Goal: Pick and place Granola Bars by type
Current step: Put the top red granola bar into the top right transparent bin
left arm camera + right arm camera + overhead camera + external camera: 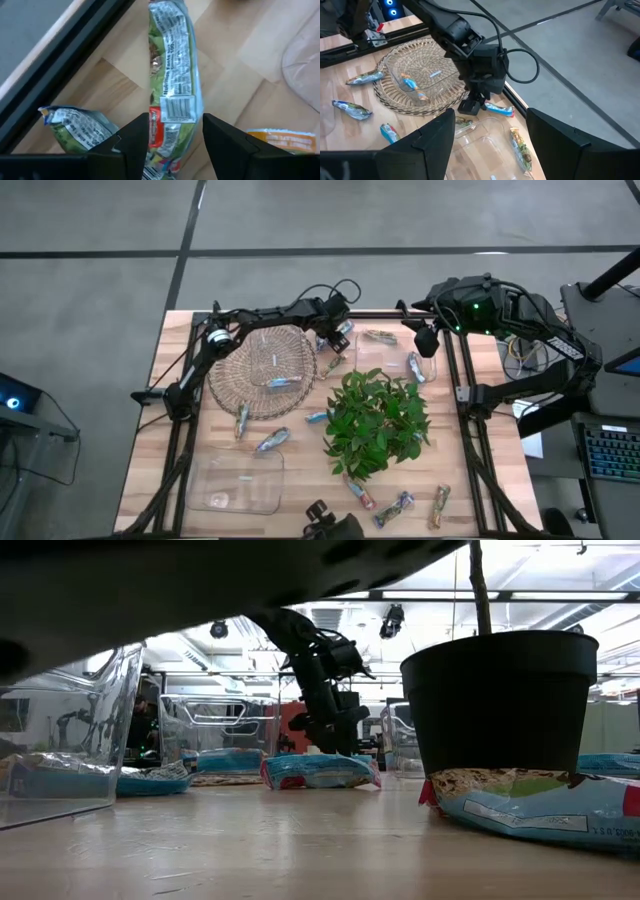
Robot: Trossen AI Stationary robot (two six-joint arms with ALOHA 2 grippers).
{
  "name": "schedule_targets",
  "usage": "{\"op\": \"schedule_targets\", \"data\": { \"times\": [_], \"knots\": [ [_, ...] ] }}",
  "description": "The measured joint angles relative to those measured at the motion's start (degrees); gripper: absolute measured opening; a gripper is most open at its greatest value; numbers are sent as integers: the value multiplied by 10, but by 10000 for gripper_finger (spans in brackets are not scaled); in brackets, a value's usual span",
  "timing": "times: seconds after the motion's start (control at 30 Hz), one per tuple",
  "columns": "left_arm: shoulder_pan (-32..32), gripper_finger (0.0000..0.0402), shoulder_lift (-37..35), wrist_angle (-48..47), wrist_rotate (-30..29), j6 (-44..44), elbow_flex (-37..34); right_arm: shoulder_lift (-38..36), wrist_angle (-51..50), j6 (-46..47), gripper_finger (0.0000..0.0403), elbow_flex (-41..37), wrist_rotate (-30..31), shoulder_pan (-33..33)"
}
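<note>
Foil-wrapped granola bars (pixel 272 440) lie scattered over the wooden tabletop (pixel 480 480): a few along the front edge near the green plant (pixel 376 418), some between plant & wicker basket (pixel 262 368), one blue bar (pixel 283 381) inside the basket, more by the clear tray (pixel 383 352) at the back. Left pincer (pixel 338 342) is at the back edge, just beside the basket, pointing down w/ fingers (pixel 131 145) spread wide on either side of a green-and-silver bar (pixel 172 85) lying flat on the wood; they aren't closed on it. Another bar (pixel 75 129) lies just beside it. Right pincer (pixel 427 340) hovers near the back right corner, fingers (pixel 432 137) wide apart, holding nothing. A clear bin (pixel 243 481) sits front left.
</note>
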Motion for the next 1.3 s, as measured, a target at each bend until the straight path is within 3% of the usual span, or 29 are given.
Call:
{"op": "schedule_targets", "data": {
  "times": [0.33, 0.5, 1.0, 1.3],
  "knots": [
    [6, 151, 0, -4, 48, 9, -5, 0, 11, 0, 232, 0, -1, 0],
    [9, 110, 0, -4, 73, -7, -6, 0, 12, 0, 226, 0, -1, 0],
    [18, 7, 0, 4, 65, -23, 8, 0, 15, -5, 223, 0, -1, 0],
    [23, 0, -1, -7, 75, -27, 7, 0, 16, -17, 224, 0, 1, 0]
  ]
}}
